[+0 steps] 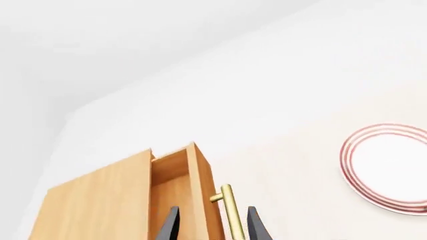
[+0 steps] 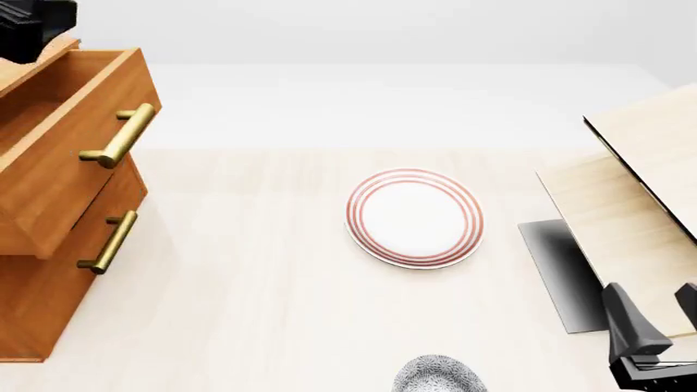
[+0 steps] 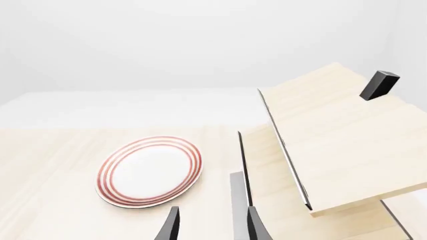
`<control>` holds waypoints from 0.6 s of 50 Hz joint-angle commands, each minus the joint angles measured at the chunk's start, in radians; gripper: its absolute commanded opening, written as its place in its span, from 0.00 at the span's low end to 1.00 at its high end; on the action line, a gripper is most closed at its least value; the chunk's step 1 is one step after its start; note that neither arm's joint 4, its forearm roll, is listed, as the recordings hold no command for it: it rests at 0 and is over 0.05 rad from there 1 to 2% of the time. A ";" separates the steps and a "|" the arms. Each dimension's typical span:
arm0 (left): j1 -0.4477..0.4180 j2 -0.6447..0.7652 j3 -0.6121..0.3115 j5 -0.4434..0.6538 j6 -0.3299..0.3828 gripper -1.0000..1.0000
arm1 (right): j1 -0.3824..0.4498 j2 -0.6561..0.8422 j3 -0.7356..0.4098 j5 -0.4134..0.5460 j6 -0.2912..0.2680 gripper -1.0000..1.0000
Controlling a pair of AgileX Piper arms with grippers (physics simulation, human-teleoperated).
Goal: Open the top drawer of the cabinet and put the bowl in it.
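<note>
The orange-brown cabinet (image 2: 44, 302) stands at the table's left. Its top drawer (image 2: 65, 175) is pulled out, and its brass handle (image 2: 117, 136) is free. In the left wrist view the drawer front (image 1: 200, 190) and handle (image 1: 230, 210) show between the spread fingers of my left gripper (image 1: 213, 235), which is open and holds nothing. In the front view only a dark part of the left arm (image 2: 33, 28) shows, above the drawer's far end. The speckled bowl (image 2: 439, 377) sits at the near edge, partly cut off. My right gripper (image 2: 657, 322) is open and empty, right of the bowl.
A flat white plate with red rings (image 2: 415, 216) lies mid-table and also shows in the right wrist view (image 3: 150, 171). A pale light-wood structure (image 2: 642, 204) with a slanted panel stands at the right, just ahead of the right gripper. The second drawer's handle (image 2: 107, 242) is below the open drawer.
</note>
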State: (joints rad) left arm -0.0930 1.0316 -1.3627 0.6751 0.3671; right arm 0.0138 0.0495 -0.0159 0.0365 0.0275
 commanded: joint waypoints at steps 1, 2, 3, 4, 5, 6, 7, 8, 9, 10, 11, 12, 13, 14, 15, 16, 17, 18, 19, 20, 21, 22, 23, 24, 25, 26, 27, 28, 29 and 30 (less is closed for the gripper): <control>0.032 0.076 -0.118 0.119 -0.120 1.00 | 0.000 -0.001 0.000 0.002 0.000 1.00; 0.043 0.081 -0.125 0.130 -0.130 1.00 | 0.000 -0.001 0.000 0.002 0.000 1.00; 0.036 0.090 -0.137 0.135 -0.139 1.00 | 0.000 -0.001 0.000 0.001 0.000 1.00; 0.032 0.107 -0.153 0.150 -0.162 1.00 | 0.000 0.000 0.000 0.001 0.000 1.00; 0.024 0.113 -0.167 0.154 -0.178 1.00 | 0.001 -0.001 0.000 0.001 0.000 1.00; 0.024 0.119 -0.178 0.164 -0.194 1.00 | 0.000 0.000 0.000 0.001 0.000 1.00; 0.033 0.124 -0.186 0.175 -0.200 1.00 | 0.001 -0.001 0.000 0.002 0.000 1.00; 0.033 0.125 -0.194 0.177 -0.205 1.00 | 0.000 0.000 0.000 0.002 0.001 1.00; 0.043 0.126 -0.197 0.182 -0.195 1.00 | 0.000 -0.001 0.000 0.002 0.000 1.00; 0.055 0.125 -0.196 0.186 -0.187 1.00 | 0.000 -0.001 0.000 0.002 0.001 1.00; 0.069 0.127 -0.196 0.192 -0.185 1.00 | 0.000 0.000 0.000 0.002 0.001 1.00; 0.057 0.136 -0.210 0.196 -0.205 1.00 | 0.000 -0.001 -0.001 0.003 0.001 1.00; 0.053 0.143 -0.216 0.200 -0.210 1.00 | 0.000 0.000 -0.001 0.002 0.001 1.00; 0.059 0.149 -0.223 0.208 -0.223 1.00 | 0.000 0.000 -0.001 0.002 0.001 1.00; 0.068 0.151 -0.225 0.212 -0.227 1.00 | 0.001 0.000 -0.001 0.003 0.001 1.00; 0.076 0.152 -0.227 0.215 -0.230 1.00 | 0.000 0.000 -0.001 0.003 0.001 1.00; 0.101 0.157 -0.231 0.227 -0.254 1.00 | 0.001 -0.001 -0.001 0.003 0.001 1.00; 0.097 0.162 -0.238 0.224 -0.260 1.00 | 0.000 0.000 -0.001 0.003 0.001 1.00; 0.085 0.169 -0.245 0.226 -0.270 1.00 | 0.001 0.000 -0.001 0.003 0.001 1.00; 0.077 0.174 -0.246 0.226 -0.282 1.00 | 0.000 0.000 -0.001 0.004 0.001 1.00; 0.085 0.174 -0.245 0.228 -0.300 1.00 | 0.001 -0.001 -0.001 0.004 0.001 1.00; 0.089 0.177 -0.244 0.229 -0.309 1.00 | 0.000 0.000 -0.001 0.004 0.001 1.00; 0.095 0.188 -0.239 0.237 -0.309 1.00 | 0.000 -0.001 -0.001 0.004 0.001 1.00; 0.086 0.194 -0.242 0.236 -0.317 1.00 | 0.000 -0.001 -0.001 0.005 0.001 1.00; 0.066 0.202 -0.252 0.236 -0.337 1.00 | 0.000 -0.001 -0.001 0.005 0.001 1.00; 0.062 0.205 -0.257 0.240 -0.359 1.00 | 0.001 -0.001 -0.001 0.005 0.001 1.00; 0.058 0.209 -0.260 0.243 -0.359 1.00 | 0.000 -0.001 -0.001 0.005 0.001 1.00; 0.062 0.213 -0.262 0.249 -0.354 1.00 | 0.000 -0.001 -0.001 0.006 0.001 1.00; 0.059 0.216 -0.267 0.250 -0.358 1.00 | 0.001 -0.002 -0.001 0.006 0.001 1.00; 0.063 0.225 -0.267 0.260 -0.359 1.00 | 0.000 -0.001 -0.001 0.006 0.001 1.00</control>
State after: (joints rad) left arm -0.0278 1.2075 -1.5934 0.8929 0.0786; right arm 0.0144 0.0490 -0.0169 0.0415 0.0288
